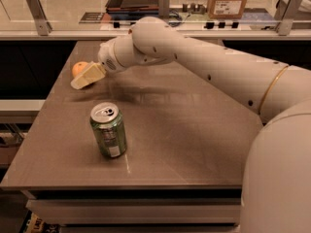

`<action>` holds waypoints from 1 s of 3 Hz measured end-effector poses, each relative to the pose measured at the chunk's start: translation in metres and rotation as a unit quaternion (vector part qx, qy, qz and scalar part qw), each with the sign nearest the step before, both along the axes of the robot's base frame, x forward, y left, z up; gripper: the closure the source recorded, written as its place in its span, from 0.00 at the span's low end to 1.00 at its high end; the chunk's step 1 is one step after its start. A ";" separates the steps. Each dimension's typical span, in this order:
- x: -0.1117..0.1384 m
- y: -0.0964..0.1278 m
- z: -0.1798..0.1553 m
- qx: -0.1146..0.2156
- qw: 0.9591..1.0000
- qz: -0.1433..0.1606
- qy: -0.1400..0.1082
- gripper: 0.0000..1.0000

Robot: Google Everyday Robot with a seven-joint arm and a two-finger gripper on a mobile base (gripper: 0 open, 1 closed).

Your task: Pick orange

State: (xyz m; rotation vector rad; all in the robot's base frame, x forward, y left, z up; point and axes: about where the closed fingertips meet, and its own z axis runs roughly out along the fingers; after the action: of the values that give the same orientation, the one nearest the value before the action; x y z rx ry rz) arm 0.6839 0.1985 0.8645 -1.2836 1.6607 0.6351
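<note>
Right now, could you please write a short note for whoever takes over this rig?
Hand: low over the far-left part of the table, right at the orange and covering its near side. I cannot tell whether it has a grip.
Orange: at the far-left edge of the table, not lifted clear.
Green can: upright near the front left, apart from the hand.
Done: the hand is at the orange.
Left: get a grip if there is none yet, then lift the orange, keeping clear of the can.
</note>
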 end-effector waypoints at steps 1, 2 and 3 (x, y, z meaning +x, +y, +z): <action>0.002 0.006 -0.007 -0.004 1.000 0.007 0.008 0.00; 0.001 0.008 -0.007 -0.004 1.000 0.009 0.008 0.17; 0.000 0.010 -0.008 -0.004 1.000 0.011 0.009 0.40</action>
State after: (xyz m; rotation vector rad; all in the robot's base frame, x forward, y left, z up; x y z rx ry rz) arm 0.6841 0.2086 0.8566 -1.3064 1.6676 0.6550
